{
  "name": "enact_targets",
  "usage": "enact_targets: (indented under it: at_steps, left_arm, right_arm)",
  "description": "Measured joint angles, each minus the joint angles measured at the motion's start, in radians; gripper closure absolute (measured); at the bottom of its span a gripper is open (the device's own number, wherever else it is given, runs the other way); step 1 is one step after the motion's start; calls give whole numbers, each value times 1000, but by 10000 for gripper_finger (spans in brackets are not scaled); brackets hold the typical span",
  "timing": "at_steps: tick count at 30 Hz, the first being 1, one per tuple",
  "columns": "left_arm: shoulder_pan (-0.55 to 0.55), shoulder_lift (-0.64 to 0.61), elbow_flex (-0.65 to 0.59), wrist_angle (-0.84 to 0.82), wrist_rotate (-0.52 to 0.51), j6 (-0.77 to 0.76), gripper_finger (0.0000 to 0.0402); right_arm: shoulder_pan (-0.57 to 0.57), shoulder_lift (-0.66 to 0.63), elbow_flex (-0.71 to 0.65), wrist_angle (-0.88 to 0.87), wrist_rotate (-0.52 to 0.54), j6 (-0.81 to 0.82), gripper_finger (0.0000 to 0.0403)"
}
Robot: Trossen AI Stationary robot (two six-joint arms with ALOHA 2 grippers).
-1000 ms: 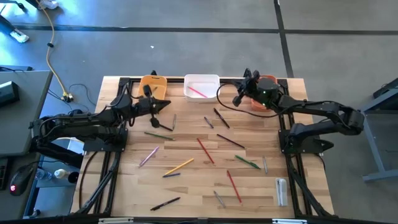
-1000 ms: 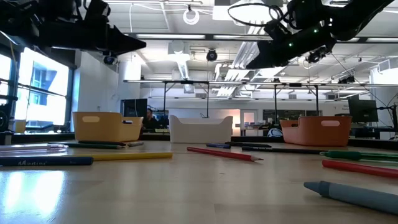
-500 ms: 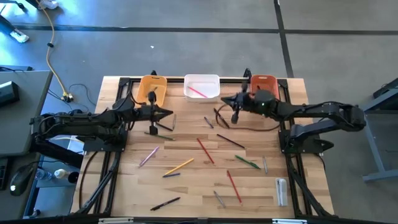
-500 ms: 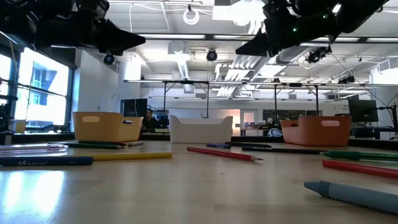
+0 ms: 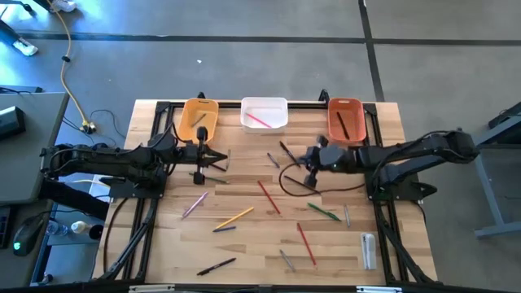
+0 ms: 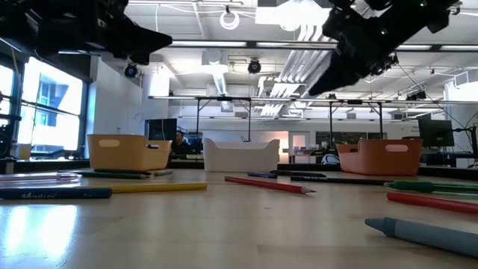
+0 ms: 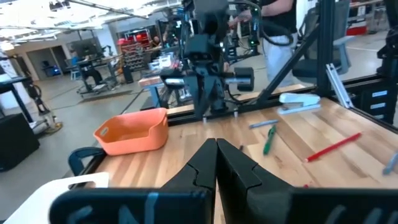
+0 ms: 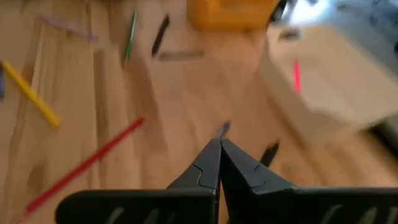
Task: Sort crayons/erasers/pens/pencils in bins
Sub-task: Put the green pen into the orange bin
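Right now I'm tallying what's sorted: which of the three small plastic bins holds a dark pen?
The red-orange bin at the right end of the row; a dark pen lies inside, while the white bin holds a pink stick.

The left gripper point(image 7: 217, 163) hangs over the pale wooden tabletop point(image 7: 292, 134), its two dark fingers pressed together — nothing between them. Beyond the tips sits a red-orange rectangular plastic bin point(image 7: 132, 130). Farther off stands the other dark arm's base point(image 7: 205, 87), with a thin green stick point(image 7: 269, 138), a thin red stick point(image 7: 334, 146) and a whitish stapler-like object point(image 7: 300, 102) nearby.
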Motion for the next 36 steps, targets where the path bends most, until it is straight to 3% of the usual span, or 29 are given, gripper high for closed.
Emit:
enact_targets:
  at_steps: [5,11,20,27,36]
  left_arm:
    - [-8,5,0,-1,-1,-4,401]
    - [-33,13,0,-52,-8,-36,401]
    - [-71,13,0,-44,-10,-37,401]
    - [-77,13,0,-44,-10,-35,401]
    - [-77,13,0,-44,-10,-45,401]
  right_arm:
    - [63,0,0,-142,-4,165,389]
    - [197,0,0,-268,-34,268,341]
    - [354,16,2,-419,-72,599,282]
    - [440,142,4,-441,-133,800,279]
    - [468,354,154,-568,-185,836,279]
